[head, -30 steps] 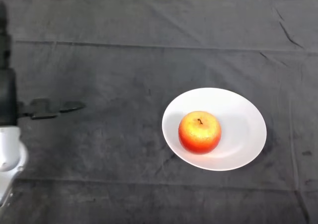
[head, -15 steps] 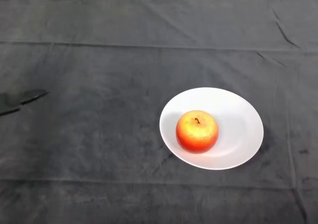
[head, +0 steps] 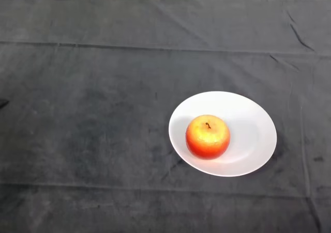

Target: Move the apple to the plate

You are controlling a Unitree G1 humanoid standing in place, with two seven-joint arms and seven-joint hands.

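Red-and-yellow round apple sitting on the white round plate.

The apple rests left of the plate's middle, stem up, inside the rim. The plate lies on the dark grey creased cloth covering the table; bare cloth surrounds the plate on every side, nothing beside it.

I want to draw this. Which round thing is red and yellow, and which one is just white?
The red and yellow round thing is the apple, with a small dark stem on top. It sits on the plain white round plate, which is flat and wider, on the dark cloth.
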